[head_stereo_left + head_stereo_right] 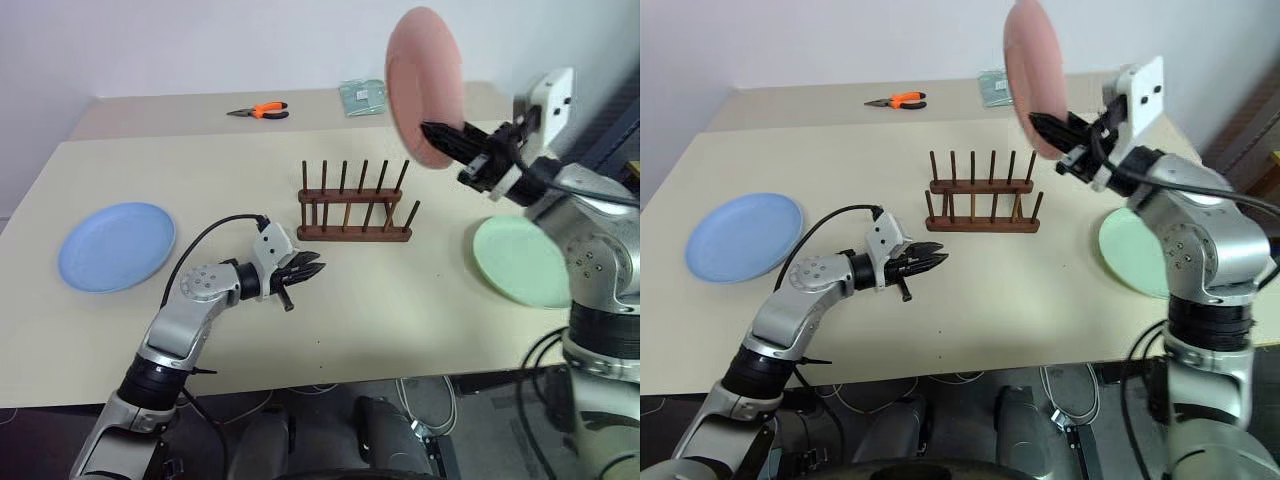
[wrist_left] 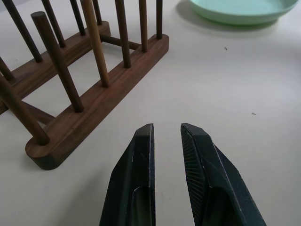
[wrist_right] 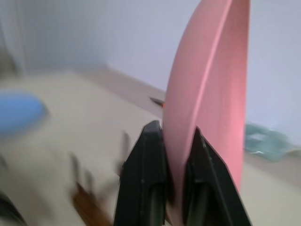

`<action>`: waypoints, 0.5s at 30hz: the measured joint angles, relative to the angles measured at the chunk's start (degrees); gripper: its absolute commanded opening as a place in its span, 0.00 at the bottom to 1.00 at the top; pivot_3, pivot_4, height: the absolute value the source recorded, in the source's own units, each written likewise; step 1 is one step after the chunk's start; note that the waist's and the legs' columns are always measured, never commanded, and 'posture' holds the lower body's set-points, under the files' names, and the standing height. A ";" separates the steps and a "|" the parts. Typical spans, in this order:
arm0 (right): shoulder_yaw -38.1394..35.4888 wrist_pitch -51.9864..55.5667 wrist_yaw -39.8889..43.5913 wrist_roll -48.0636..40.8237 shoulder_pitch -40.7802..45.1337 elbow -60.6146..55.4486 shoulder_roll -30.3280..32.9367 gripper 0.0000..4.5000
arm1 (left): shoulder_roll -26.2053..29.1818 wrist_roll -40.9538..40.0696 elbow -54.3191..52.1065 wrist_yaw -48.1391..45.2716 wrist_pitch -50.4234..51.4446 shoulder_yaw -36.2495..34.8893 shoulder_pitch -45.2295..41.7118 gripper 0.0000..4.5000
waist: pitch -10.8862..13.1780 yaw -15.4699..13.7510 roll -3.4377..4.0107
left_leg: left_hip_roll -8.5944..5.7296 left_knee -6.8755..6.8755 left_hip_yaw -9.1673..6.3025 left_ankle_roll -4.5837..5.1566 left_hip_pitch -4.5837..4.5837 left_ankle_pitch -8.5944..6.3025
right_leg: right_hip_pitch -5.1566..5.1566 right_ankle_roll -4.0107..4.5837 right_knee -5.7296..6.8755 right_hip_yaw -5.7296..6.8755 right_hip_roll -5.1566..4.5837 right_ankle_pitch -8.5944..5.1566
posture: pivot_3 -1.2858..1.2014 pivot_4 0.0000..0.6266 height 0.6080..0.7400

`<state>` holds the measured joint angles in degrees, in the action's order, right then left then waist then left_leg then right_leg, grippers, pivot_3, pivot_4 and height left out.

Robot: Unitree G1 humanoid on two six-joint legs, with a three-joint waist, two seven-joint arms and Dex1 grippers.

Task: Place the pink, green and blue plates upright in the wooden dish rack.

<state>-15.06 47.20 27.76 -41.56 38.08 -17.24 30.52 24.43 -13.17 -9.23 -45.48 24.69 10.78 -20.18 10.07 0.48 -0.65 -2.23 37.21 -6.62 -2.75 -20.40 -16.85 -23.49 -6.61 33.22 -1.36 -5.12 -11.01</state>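
A round light blue plastic plate [image 1: 117, 246] lies flat on the beige surface [image 1: 200, 170]. The left gripper [image 1: 308, 270] hovers, fingers slightly apart and empty, near the empty dark wooden peg rack [image 1: 355, 205]. The right gripper [image 1: 437, 134], fingers clamped, holds the salmon pink plate [image 1: 424, 85] upright above the rack. A mint green plate [image 1: 520, 262] lies flat at right.

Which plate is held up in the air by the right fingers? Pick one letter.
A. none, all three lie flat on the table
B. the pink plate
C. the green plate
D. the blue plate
B: the pink plate stands on edge, clamped at its lower rim by the right gripper, while the blue plate and the green plate lie flat on the table.
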 measured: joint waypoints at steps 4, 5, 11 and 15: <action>-5.17 7.89 -13.27 -11.05 1.11 -2.58 -7.63 0.01 | 0.05 -0.48 -0.03 0.05 0.09 -0.87 -0.01 0.19 | 0.00 0.11 0.02 | 0.01 -0.05 0.02 0.00 -0.02 0.00 | -0.07 -0.08 0.01 -0.01 0.00 0.05 | 0.52 0.24 1.00; -5.87 9.21 -15.64 -12.77 1.28 -2.81 -7.92 0.01 | 0.07 -0.88 -0.22 -0.05 0.14 -0.92 0.20 0.19 | 0.01 0.11 0.02 | 0.00 -0.05 0.02 0.00 -0.03 0.00 | -0.07 -0.04 0.01 -0.01 0.00 0.02 | 0.52 0.24 1.00; -7.87 12.78 -23.70 -17.71 1.39 -2.78 -7.38 0.01 | -0.05 -3.73 -2.33 -1.03 1.37 -0.96 1.07 0.19 | 0.01 0.32 0.02 | 0.02 -0.06 0.05 0.01 -0.01 0.00 | -0.07 0.00 0.01 -0.01 0.01 0.00 | 0.52 0.24 1.00; -7.81 12.96 -25.41 -17.75 0.25 -2.05 -6.78 0.01 | -0.27 -6.38 -4.39 -1.86 2.53 -1.09 1.05 0.19 | 0.00 0.34 0.02 | 0.02 -0.06 0.06 0.01 0.00 0.00 | -0.06 0.00 0.01 -0.01 0.02 0.00 | 0.52 0.24 1.00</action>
<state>-22.87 60.16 2.36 -59.31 38.33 -19.29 23.74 24.16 -19.55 -13.61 -47.34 27.22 9.68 -19.13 10.07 0.82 -0.63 -2.21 37.15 -6.56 -2.74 -20.40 -16.85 -23.54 -6.61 33.23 -1.37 -5.11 -11.01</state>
